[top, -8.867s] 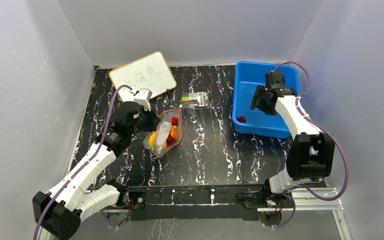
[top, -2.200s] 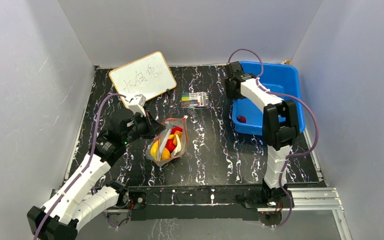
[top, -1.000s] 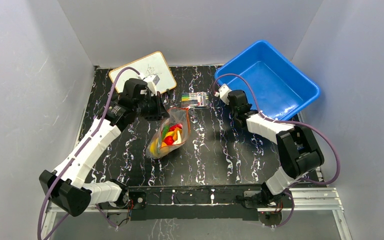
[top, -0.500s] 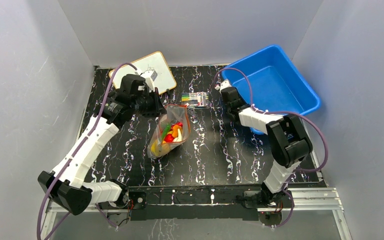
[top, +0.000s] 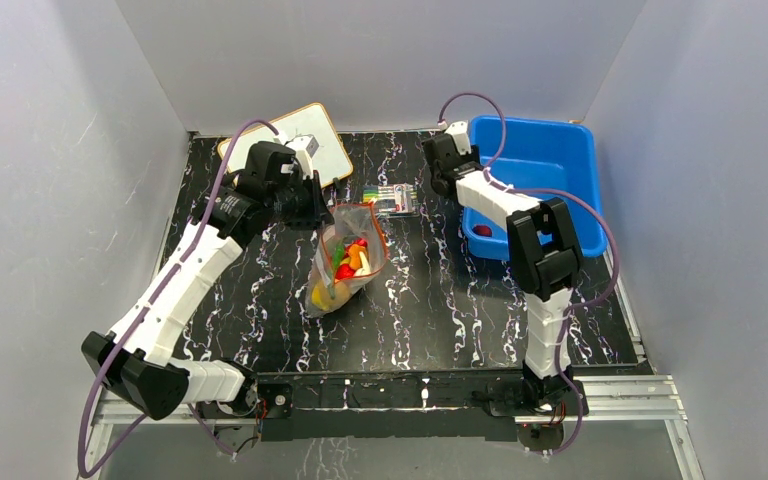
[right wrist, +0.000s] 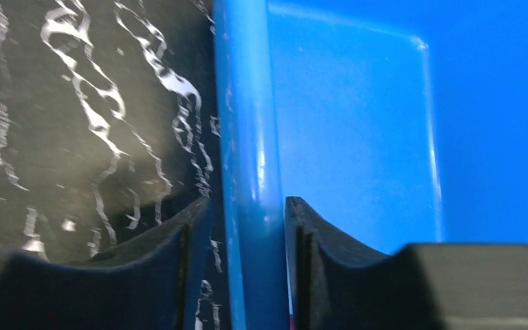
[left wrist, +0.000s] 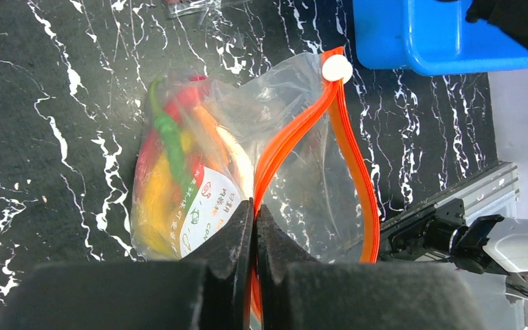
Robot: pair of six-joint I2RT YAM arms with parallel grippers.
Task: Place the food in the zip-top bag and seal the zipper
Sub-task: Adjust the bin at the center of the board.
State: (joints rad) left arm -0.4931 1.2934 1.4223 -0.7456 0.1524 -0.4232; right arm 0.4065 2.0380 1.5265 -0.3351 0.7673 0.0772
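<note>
Along the near edge of the bench (top: 430, 300), where both arms are bolted, only the top camera gives the whole layout. From that height the left tool (left wrist: 255, 206) is hidden under its own wrist. The left wrist camera is needed to show it clamped shut on the zipper (left wrist: 275, 148), with one orange-red strip pinched between the fingertips. More is shown in this close view that is lost from above: the second strip bows away from the first, so the mouth stands open. A white slider (left wrist: 337, 69) is seen at the far end, where the strips meet. In the right wrist view the right tool (right wrist: 247, 201) is placed astride the left wall of the blue tub (right wrist: 247, 137), one finger outside and one inside. Whether the wall is pressed or merely straddled cannot be told.

The bench is topped in black with white marbled veins and is enclosed by plain pale grey walls on three sides.

The zip-top bag (top: 348, 255) is found near the middle of the bench, its mouth end at the left tool. The food (left wrist: 172, 165) is gathered inside it, with yellow, red, green and orange pieces packed together. Beyond the bag a pack of coloured markers (top: 392, 198) is laid flat. The blue tub is set at the far right, and one small dark red piece (top: 483, 231) is seen inside, by its near-left corner. A whiteboard (top: 328, 140) is seen at the far left, partly covered by the left arm (top: 190, 280).
</note>
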